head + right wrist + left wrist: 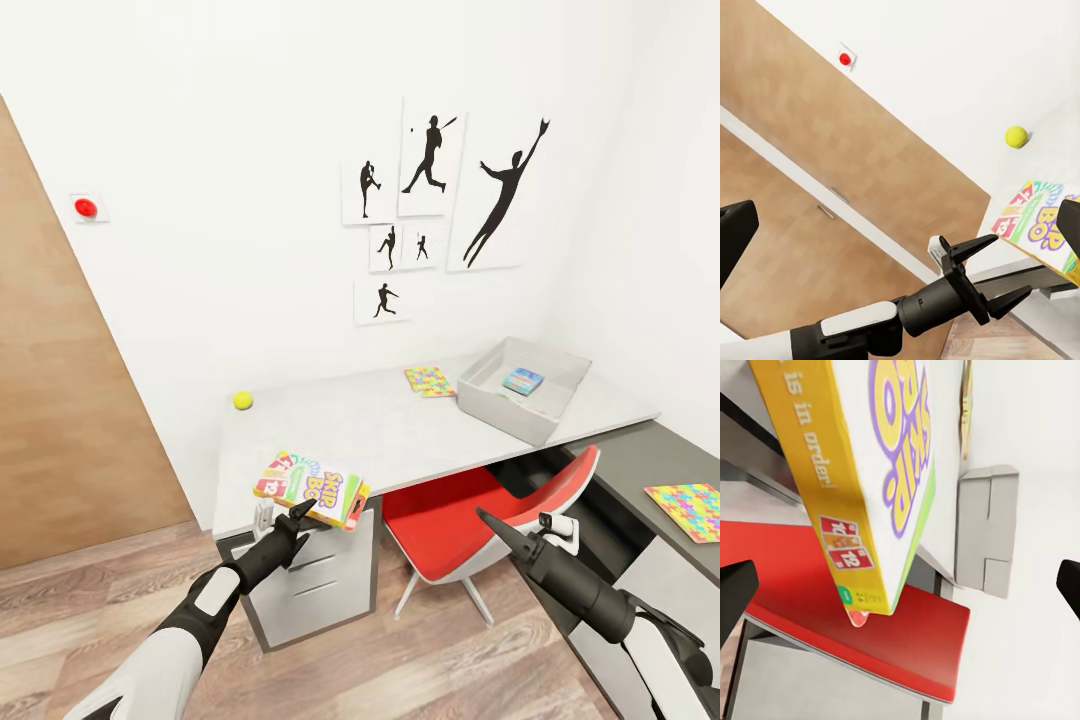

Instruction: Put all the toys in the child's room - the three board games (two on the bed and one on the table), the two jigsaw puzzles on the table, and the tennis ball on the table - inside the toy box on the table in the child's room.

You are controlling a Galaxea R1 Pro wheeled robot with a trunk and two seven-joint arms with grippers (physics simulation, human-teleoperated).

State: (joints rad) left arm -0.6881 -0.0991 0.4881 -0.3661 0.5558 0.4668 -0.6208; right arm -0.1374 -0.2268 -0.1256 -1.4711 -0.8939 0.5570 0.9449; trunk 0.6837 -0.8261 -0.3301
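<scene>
The yellow-green-red board game rests tilted at the front edge of the pale grey table, partly overhanging it. My left gripper is just below and in front of it, open, with its fingers spread wide and off the box. The right wrist view also catches that open left gripper beside the game. The tennis ball lies at the table's back left. One jigsaw puzzle sits beside the toy box, which holds a pale blue game. My right gripper hangs open over the chair.
A second jigsaw puzzle lies on the lower dark-grey section at the right. A red chair is tucked under the table between my arms. White drawers stand below the game. A brown door fills the left wall.
</scene>
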